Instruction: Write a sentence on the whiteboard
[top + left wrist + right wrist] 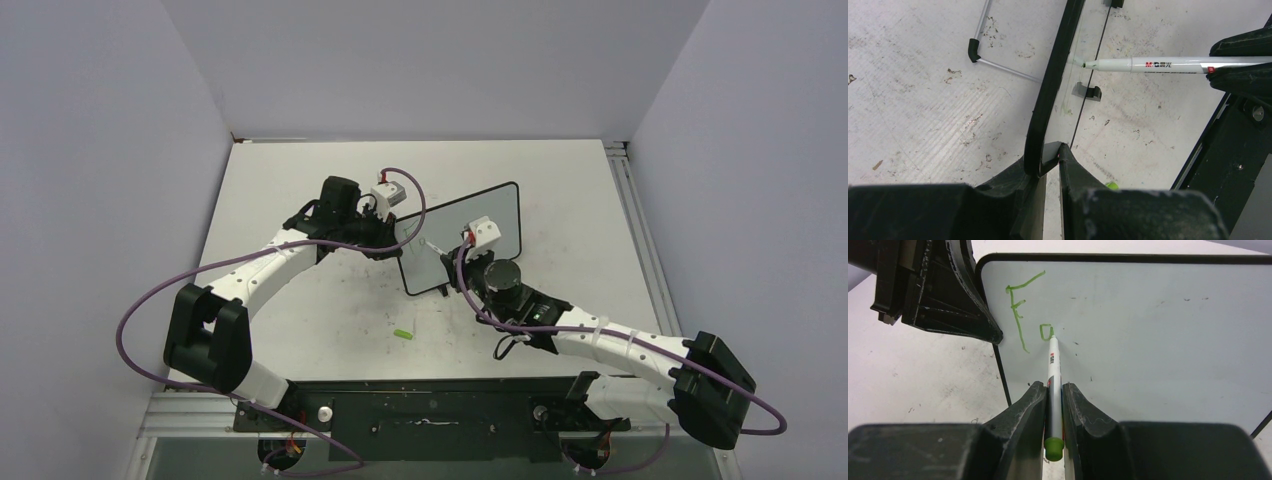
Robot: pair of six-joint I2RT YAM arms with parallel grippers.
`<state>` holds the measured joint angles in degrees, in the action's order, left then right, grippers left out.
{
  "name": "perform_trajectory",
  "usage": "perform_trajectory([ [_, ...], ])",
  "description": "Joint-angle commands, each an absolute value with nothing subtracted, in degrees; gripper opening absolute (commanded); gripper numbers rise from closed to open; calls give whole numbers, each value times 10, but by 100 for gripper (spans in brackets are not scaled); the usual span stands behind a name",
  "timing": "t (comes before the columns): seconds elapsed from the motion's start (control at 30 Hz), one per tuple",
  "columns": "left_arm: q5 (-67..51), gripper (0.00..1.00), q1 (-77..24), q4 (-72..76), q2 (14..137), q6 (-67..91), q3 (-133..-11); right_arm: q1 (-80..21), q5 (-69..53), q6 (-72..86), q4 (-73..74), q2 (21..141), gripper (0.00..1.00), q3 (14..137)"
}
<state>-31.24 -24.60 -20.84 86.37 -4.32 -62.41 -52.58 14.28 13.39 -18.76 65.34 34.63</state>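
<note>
The whiteboard (478,215) stands propped up mid-table, seen edge-on in the left wrist view (1048,90) and face-on in the right wrist view (1158,330). My left gripper (388,236) (1050,156) is shut on its black frame at the left edge. My right gripper (462,252) (1054,390) is shut on a white marker (1053,365) (1158,64) with a green end, its tip touching the board. Of the sentence (1016,315), a green "F" and a small loop beside it (1046,331) show at the board's upper left.
A green marker cap (403,333) (1112,185) lies on the scuffed white tabletop (330,310) in front of the board. The board's wire stand with a black foot (974,50) reaches out behind it. Grey walls enclose the table on three sides.
</note>
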Motion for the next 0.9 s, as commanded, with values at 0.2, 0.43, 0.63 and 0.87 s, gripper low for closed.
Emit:
perform_trajectory([
  [0.2,-279,0,-245,-224,853,-74,-641,-531,184,142,-176,644,5,333],
  [0.43,-279,0,-245,-224,853,-74,-641,-530,198,142,-184,644,5,336],
  [0.63,-279,0,-245,-224,853,-75,-641,-530,199,136,-198,648,5,345],
  [0.87,-279,0,-245,-224,853,-75,-641,-534,193,133,-190,634,5,351],
])
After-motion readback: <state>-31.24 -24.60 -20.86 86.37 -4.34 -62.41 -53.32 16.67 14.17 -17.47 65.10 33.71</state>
